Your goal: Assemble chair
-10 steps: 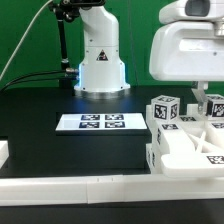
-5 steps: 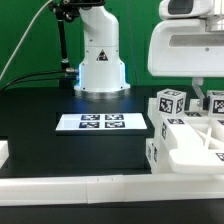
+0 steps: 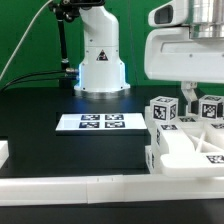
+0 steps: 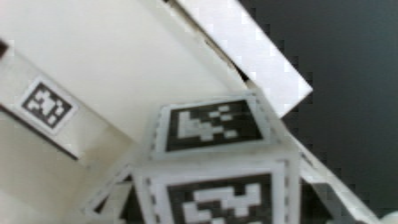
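Observation:
The chair is a cluster of white blocky parts at the exterior view's right, with a flat slab low down and two upright square posts that carry black-and-white tags. My gripper hangs over the right-hand post. One dark finger drops between the two posts, and the other is cut off by the frame edge. The left-hand post stands free. In the wrist view the tagged post fills the space in my gripper, with both fingers tight against its sides.
The marker board lies flat on the black table at mid-left. The robot base stands behind it. A low white rim wall runs along the front edge, with a small white block at the exterior view's far left.
The hand has shifted slightly toward the exterior view's left. The tagged posts and the chair cluster lifted a little half a second ago and are now back down and slightly left.

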